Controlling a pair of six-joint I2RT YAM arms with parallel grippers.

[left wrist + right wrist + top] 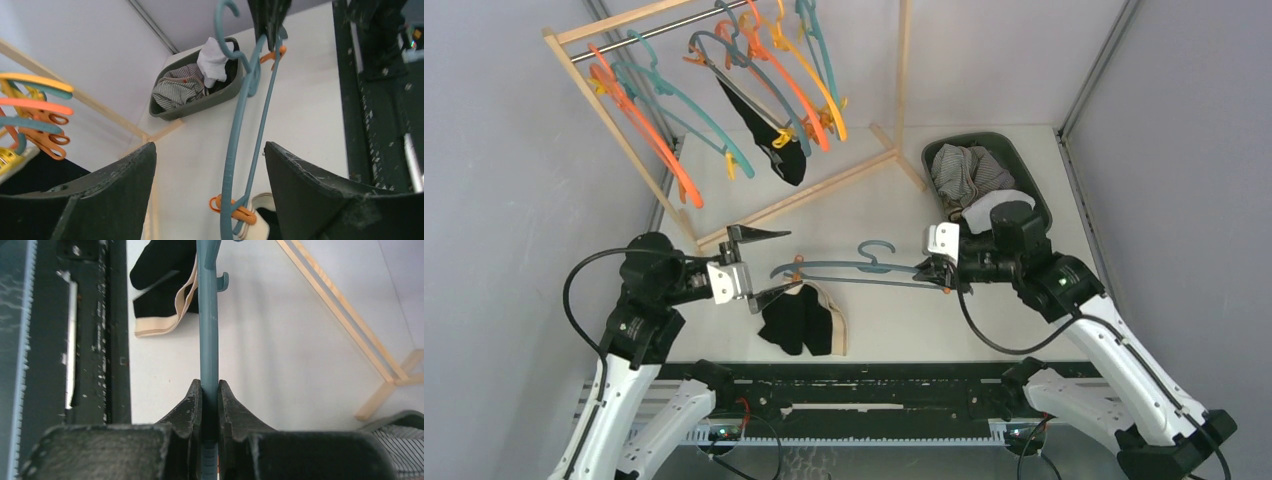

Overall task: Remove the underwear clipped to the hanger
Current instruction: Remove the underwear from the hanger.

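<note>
**A:** What underwear is there, and where is it?

**B:** A black pair of briefs (802,320) with a beige waistband hangs above the white table (984,320), near the front edge. Its top sits right under the left end of a teal hanger (854,272), at an orange clip (798,262). Whether the clip grips the cloth cannot be told.

**A:** How does the hanger lie?

**B:** It lies level, running left to right, with its hook pointing to the back. A second orange clip (274,54) sits at its right end.

**A:** Is there any more?

**B:** A second black pair (769,135) hangs from the wooden rack (804,196) at the back. A white piece (992,207) lies in the dark bin (944,150) on the right.
</note>
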